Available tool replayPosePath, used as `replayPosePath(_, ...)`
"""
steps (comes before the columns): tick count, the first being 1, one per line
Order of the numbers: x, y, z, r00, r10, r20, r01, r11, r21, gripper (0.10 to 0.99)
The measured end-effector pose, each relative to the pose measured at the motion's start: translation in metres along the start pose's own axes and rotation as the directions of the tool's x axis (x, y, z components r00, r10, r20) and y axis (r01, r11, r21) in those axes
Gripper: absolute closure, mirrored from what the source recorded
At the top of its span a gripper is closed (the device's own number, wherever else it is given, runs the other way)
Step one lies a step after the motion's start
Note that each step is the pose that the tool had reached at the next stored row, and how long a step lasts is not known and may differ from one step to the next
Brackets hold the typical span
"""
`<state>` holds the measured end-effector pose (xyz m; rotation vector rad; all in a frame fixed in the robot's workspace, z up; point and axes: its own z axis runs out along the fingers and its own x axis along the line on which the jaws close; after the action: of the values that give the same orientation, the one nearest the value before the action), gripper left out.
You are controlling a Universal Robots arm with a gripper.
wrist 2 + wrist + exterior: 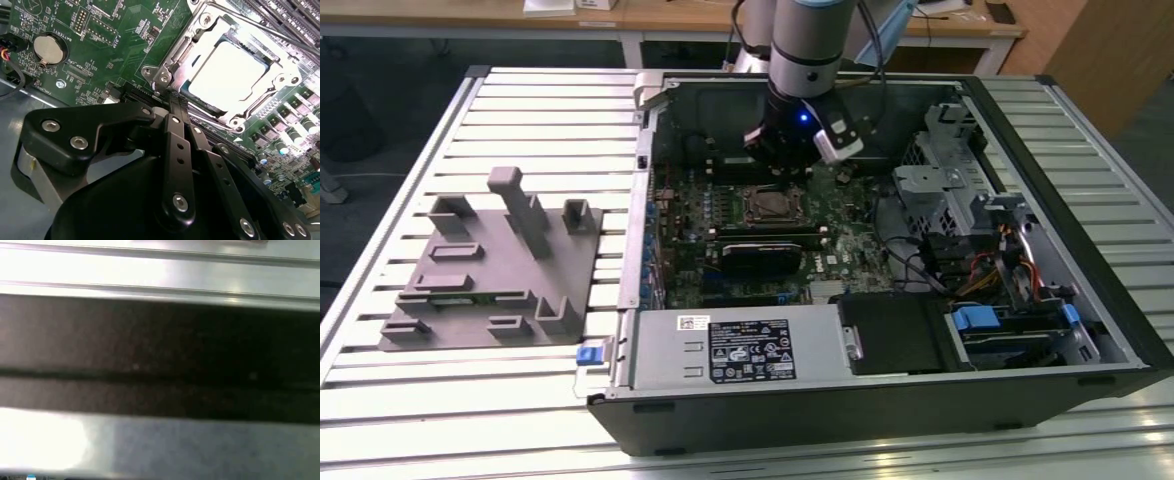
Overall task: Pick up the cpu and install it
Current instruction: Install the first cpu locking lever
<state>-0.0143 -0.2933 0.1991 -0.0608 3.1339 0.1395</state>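
Lying flat in socket frame (175,60): cpu (230,72), square, top up | tool (172,102) just beside, fingers together

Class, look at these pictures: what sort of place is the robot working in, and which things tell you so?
Probably a robotics lab or test bench. An open computer case lies on a slatted metal table, a grey fixture block sits beside it, and wooden desks stand behind.

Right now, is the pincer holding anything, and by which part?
Nothing is held. The pincer is closed with nothing between its tips, beside the socket frame. The cpu already sits in the socket, apart from it.
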Motion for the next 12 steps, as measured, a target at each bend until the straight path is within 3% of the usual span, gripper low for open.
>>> replayPosePath(4, 0.0000, 0.0003, -0.0022, 1.0000, 0.000, 0.0000, 0.000, 1.0000, 0.000, 0.980)
replayPosePath(12, 0.0000, 0.0000, 0.0002, 1.0000, 0.000, -0.0012, 0.000, 0.9998, 0.021, 0.980)
